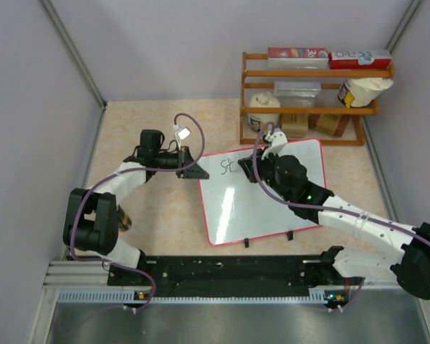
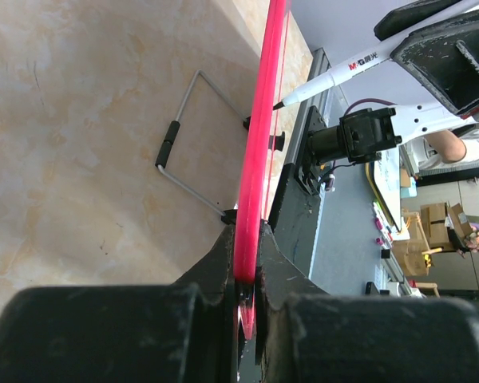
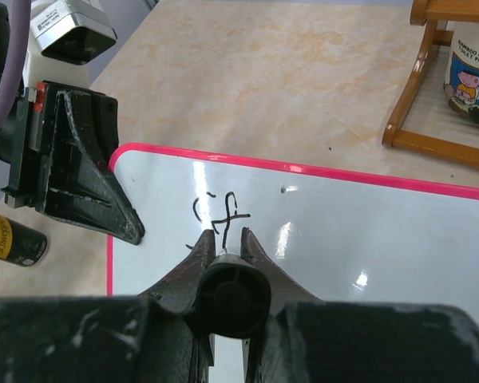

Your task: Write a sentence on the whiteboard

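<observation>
The left end effector [image 2: 247, 239] pinches the red edge of the whiteboard [image 1: 265, 208]. The right end effector [image 3: 227, 243] squeezes a marker pen [image 2: 335, 76], its tip by the sentence [image 3: 219, 214], just "St".

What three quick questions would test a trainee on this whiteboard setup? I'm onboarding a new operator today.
1. True or false: the left gripper is shut on the red edge of the whiteboard.
2. The right gripper holds: A) a pen, B) an eraser, C) nothing.
3. Fill in: the writing sits near the board's ___ left corner, seen from the arms' bases.
Key: 1 true; 2 A; 3 far.
</observation>
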Robot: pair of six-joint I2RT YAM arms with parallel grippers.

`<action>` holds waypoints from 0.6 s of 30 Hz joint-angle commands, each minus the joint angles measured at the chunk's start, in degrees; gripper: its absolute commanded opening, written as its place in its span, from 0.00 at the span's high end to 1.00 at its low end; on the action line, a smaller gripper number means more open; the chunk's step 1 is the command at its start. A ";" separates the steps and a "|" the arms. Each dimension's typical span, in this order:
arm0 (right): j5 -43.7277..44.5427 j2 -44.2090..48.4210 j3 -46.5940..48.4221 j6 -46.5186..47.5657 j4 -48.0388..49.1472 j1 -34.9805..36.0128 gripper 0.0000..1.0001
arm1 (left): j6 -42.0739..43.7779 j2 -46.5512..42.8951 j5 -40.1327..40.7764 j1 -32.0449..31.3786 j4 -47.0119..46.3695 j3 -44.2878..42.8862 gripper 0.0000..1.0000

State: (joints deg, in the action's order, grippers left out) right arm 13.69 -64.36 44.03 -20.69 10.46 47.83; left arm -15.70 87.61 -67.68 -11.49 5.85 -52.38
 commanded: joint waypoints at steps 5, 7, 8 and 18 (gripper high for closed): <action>2.82 1.60 -0.96 1.53 -3.08 -0.46 1.00 | 7.71 0.10 7.47 -2.49 2.06 0.61 1.00; 3.27 1.78 -0.79 1.44 -3.16 -0.55 1.00 | 7.71 0.01 7.47 -2.49 2.06 0.61 1.00; 3.53 1.87 -0.61 1.18 -2.90 -0.55 1.00 | 7.79 0.01 7.39 -2.49 2.15 0.61 1.00; 4.06 3.88 1.06 -0.14 -1.67 -0.99 1.00 | 7.97 0.01 7.83 -2.49 2.59 0.52 1.00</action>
State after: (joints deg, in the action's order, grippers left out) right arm 15.59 -62.85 43.81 -20.78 8.75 47.81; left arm -15.64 87.61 -67.70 -11.53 5.85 -52.38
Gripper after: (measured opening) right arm 0.099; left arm 0.073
